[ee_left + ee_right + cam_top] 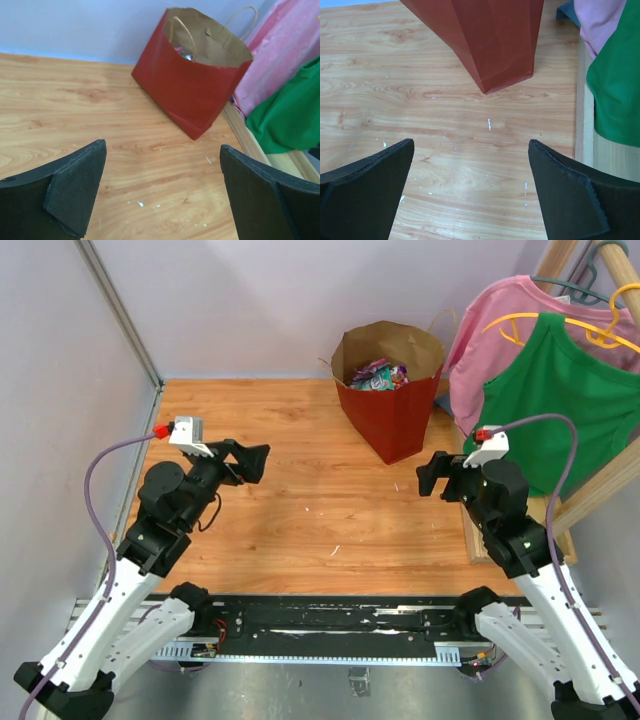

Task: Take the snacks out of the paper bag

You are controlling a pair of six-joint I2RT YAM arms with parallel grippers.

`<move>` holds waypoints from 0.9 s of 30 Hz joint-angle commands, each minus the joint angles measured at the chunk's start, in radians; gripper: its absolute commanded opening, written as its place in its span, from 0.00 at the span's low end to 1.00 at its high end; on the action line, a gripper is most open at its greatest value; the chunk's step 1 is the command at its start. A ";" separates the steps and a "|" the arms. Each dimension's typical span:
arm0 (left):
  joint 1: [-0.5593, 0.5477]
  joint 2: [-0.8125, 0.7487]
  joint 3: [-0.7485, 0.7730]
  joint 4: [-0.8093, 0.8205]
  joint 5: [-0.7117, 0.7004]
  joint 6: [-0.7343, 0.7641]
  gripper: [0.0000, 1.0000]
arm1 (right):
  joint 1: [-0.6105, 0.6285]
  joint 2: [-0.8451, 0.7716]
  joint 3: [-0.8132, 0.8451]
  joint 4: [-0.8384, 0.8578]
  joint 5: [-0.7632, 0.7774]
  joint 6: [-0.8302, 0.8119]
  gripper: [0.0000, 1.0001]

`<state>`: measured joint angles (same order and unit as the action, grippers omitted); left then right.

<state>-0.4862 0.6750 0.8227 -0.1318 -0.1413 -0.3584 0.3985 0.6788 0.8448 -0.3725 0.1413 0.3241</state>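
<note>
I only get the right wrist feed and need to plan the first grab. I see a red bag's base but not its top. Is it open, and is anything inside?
Observer: Yes. From the top view the paper bag stands upright with its mouth open, and glossy packets lie inside.
Operator: Is the left claw busy?
Observer: No. The left claw is open and empty, hanging over bare wood and facing the bag.
Operator: Anything taken out yet?
Observer: No. The top view shows no packet lying on the table; the ones I can see are all in the bag.
</note>
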 commanded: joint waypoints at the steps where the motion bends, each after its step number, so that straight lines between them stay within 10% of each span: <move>1: 0.004 0.032 0.014 0.041 0.194 -0.031 1.00 | -0.009 -0.023 0.021 -0.035 0.027 0.018 0.98; 7: 0.004 0.160 -0.026 0.380 0.916 -0.027 1.00 | -0.009 -0.045 -0.013 -0.003 -0.128 -0.042 0.98; 11: -0.022 0.322 0.102 0.246 1.211 0.057 1.00 | -0.005 0.051 0.083 -0.101 -0.214 -0.104 0.99; 15: -0.218 0.385 0.263 -0.163 0.979 0.399 1.00 | 0.086 0.120 0.146 -0.093 -0.183 -0.201 0.99; 27: -0.227 0.314 0.287 -0.070 1.023 0.350 1.00 | 0.300 0.514 0.641 -0.173 -0.093 -0.539 0.98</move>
<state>-0.7113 1.0470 1.0756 -0.2352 0.8646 0.0002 0.6876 1.0691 1.3167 -0.4816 0.0544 -0.0559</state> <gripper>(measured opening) 0.994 0.986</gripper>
